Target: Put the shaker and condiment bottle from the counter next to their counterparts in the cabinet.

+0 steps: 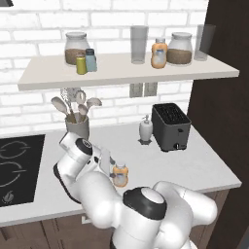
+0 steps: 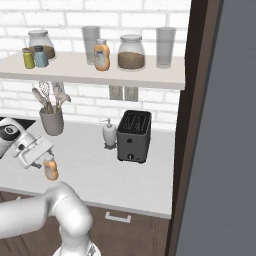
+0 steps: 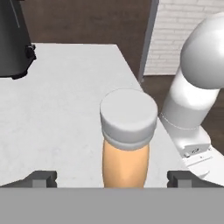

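Bright, even rendering; soft shadows.

White painted brick wall (image 1: 44, 19) runs across the back, with a double outlet plate (image 1: 143, 89) set into it. A tall dark brown panel (image 1: 223, 97) closes off the right side. Dark wood drawer fronts (image 2: 130, 225) sit down low, one with a pale handle (image 2: 118, 217). Lighting's flat and even.

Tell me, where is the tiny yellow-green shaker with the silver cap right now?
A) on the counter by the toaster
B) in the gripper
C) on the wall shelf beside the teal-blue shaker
C: the yellow-green shaker stands on the pale wall shelf right next to the teal-blue shaker.
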Tool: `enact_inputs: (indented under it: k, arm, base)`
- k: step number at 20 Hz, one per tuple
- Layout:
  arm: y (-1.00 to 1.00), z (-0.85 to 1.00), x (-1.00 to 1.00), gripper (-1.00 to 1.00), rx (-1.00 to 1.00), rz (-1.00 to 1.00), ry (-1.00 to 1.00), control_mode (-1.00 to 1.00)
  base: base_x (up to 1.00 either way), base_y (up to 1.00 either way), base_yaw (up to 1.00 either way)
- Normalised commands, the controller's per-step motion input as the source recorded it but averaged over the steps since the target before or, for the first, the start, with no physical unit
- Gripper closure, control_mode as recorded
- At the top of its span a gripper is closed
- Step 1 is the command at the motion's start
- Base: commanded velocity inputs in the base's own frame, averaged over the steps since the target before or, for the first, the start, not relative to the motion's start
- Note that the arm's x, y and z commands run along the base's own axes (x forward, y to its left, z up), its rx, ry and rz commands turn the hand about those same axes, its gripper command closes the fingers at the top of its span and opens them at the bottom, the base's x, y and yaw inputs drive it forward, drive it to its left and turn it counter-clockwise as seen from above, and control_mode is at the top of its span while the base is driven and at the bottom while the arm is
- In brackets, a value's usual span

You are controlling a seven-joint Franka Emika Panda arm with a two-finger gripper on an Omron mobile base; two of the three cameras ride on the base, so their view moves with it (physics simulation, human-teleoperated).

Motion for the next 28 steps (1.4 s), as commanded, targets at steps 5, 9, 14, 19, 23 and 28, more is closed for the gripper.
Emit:
enact_inputs:
  k: [5, 9, 14, 19, 23, 28]
  arm:
    - [-0.16, -0.32, -0.02, -1.0, 0.08, 0.0, 0.02, -1.0]
    - [-0.09, -0.37, -0.06, -1.0, 0.12, 0.0, 0.06, -1.0]
    - [-0.03, -0.05, -0.02, 1.0, 0.16, 0.0, 0.15, -1.0]
    - [0.0, 0.57, -0.02, 1.0, 0.12, -0.03, 0.15, -1.0]
    - [0.1, 1.0, -0.36, 1.0, 0.01, -0.01, -0.04, -1.0]
    - [0.03, 0.99, -0.36, 1.0, -0.11, 0.11, -0.07, -1.0]
  base:
    - [0.0, 0.0, 0.0]
    - [0.0, 0.0, 0.0]
    - [0.0, 0.0, 0.0]
    - [0.0, 0.0, 0.0]
    - [0.0, 0.0, 0.0]
    - [0.0, 0.0, 0.0]
